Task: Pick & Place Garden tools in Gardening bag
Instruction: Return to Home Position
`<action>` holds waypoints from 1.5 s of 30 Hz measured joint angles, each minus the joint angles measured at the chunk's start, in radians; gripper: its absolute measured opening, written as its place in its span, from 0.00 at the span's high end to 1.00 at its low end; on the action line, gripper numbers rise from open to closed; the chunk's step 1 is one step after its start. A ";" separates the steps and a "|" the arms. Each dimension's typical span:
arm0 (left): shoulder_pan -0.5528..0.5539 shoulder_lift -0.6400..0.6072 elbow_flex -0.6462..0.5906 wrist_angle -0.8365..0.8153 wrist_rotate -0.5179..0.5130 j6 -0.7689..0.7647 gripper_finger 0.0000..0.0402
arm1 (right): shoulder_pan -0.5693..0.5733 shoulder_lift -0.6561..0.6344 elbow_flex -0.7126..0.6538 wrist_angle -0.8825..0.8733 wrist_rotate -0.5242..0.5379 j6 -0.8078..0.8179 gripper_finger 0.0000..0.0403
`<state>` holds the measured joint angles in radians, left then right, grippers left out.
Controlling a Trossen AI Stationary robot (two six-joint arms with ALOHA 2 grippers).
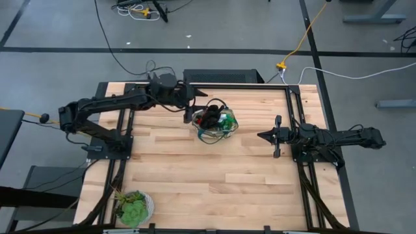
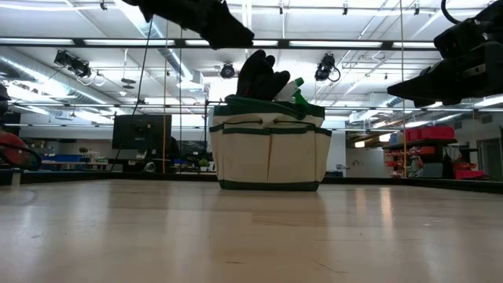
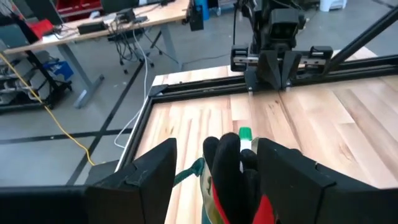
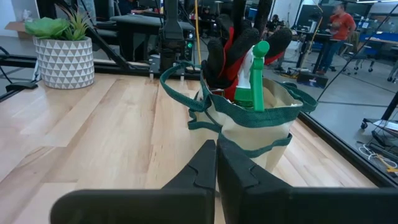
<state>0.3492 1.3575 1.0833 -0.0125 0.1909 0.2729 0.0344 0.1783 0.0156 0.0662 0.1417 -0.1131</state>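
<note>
Found the left gripper (image 1: 194, 107) hanging just above the bag (image 1: 216, 123), off its rim at 10 o'clock, with fingers (image 3: 155, 168) partly open and nothing between them. Looking down past those fingers, saw the red-and-black gloves (image 3: 233, 177) directly below, poking up out of the bag beside the green spray bottle (image 3: 245, 135). In the low view, made out a small gap between gripper and glove tips. Placed the bag upright on the table (image 1: 195, 175), a little toward 12 o'clock from centre. Farther out, at 3 o'clock of the bag and well apart from it, logged the right gripper (image 1: 262, 136) raised off the wood, pointing at the bag, fingers pressed together on nothing. Farthest, at the table's 7 o'clock corner, noted a potted succulent (image 1: 133, 207).
</note>
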 joint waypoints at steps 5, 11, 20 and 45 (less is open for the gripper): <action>0.000 0.000 0.086 -0.121 -0.015 0.000 0.42 | 0.000 0.000 0.000 0.000 0.000 0.000 0.96; 0.000 0.000 0.151 -0.232 -0.015 0.000 0.42 | 0.000 0.000 0.000 0.000 0.000 0.000 0.96; 0.001 0.000 0.152 -0.278 -0.067 -0.009 0.42 | 0.000 0.000 0.000 0.000 0.000 0.000 0.96; 0.002 -0.058 0.152 -0.312 -0.022 -0.049 0.45 | 0.000 0.000 0.000 0.000 0.000 0.000 0.96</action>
<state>0.3516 1.2998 1.2358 -0.3242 0.1689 0.2240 0.0345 0.1782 0.0158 0.0662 0.1416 -0.1134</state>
